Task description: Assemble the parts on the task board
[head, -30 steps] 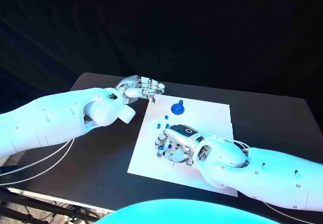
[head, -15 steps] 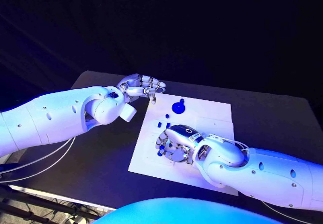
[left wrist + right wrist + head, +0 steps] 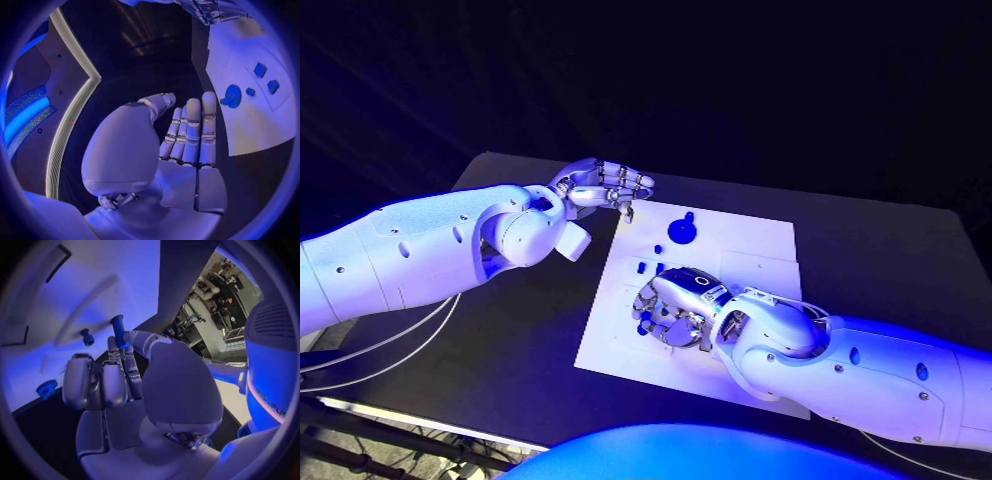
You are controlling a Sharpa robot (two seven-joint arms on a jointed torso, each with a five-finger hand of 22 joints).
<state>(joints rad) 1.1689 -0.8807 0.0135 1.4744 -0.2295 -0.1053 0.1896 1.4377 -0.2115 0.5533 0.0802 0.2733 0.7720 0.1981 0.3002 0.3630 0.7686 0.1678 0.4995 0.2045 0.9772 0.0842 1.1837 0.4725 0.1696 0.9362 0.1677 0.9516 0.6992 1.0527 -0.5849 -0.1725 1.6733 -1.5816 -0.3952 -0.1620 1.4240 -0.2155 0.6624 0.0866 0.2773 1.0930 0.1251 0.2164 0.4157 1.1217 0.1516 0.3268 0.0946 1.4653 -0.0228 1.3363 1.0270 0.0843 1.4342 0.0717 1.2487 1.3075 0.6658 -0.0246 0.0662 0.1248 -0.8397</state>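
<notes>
— Where does the blue peg [image 3: 118, 330] sit against the right hand [image 3: 678, 305]?
— Pinched upright between thumb and a fingertip [image 3: 128, 337], seen from the right wrist; standing just above the white board [image 3: 747, 250], with a second short peg [image 3: 87, 336] upright on the board a little way off.
— And from the head?
— Right hand down over the near-left part of the board, fingers curled toward the surface, palm facing down, forearm reaching in across the board's near right corner. Small blue bits [image 3: 640, 329] peeking out by the fingertips; cannot tell which is which there.
— Other pieces?
— A round blue wheel [image 3: 681, 230] on the far part of the board, well apart from the right hand; two small blue blocks [image 3: 642, 267] between wheel and hand. Same wheel [image 3: 232, 96] and blocks [image 3: 260, 69] visible from the left wrist.
— Left hand [image 3: 604, 187]?
— Raised beside the far left corner of the board, over the black table [image 3: 516, 330], not touching the board. From the head, fingers bent inward at the tips; from the left wrist, fingers [image 3: 190, 131] side by side and fairly straight, thumb folded across, nothing held.
— Closed, then?
— Drawn together, gripping nothing.
</notes>
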